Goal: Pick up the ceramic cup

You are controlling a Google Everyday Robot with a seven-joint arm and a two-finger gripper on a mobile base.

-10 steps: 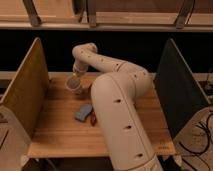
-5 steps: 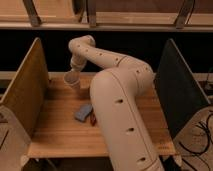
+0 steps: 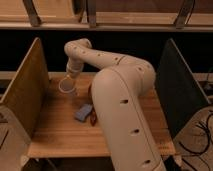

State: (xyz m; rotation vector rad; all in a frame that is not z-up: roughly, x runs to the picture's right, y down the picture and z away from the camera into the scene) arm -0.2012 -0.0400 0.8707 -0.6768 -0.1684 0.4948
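The ceramic cup is small and pale, and is tilted with its round rim towards the camera. It hangs just over the back left part of the wooden table. My gripper reaches down from the bent wrist and is shut on the cup from above and behind. The cup hides most of the fingers. The thick cream arm runs from the front right to the back left across the table.
A flat grey-blue object lies mid-table, with a small reddish thing beside it at the arm's edge. A wooden panel walls the left side and a dark panel the right. Cables lie on the floor at the right.
The gripper with the cup rose and swung left, then came down and a little further left. The cup stays tilted in the gripper throughout.
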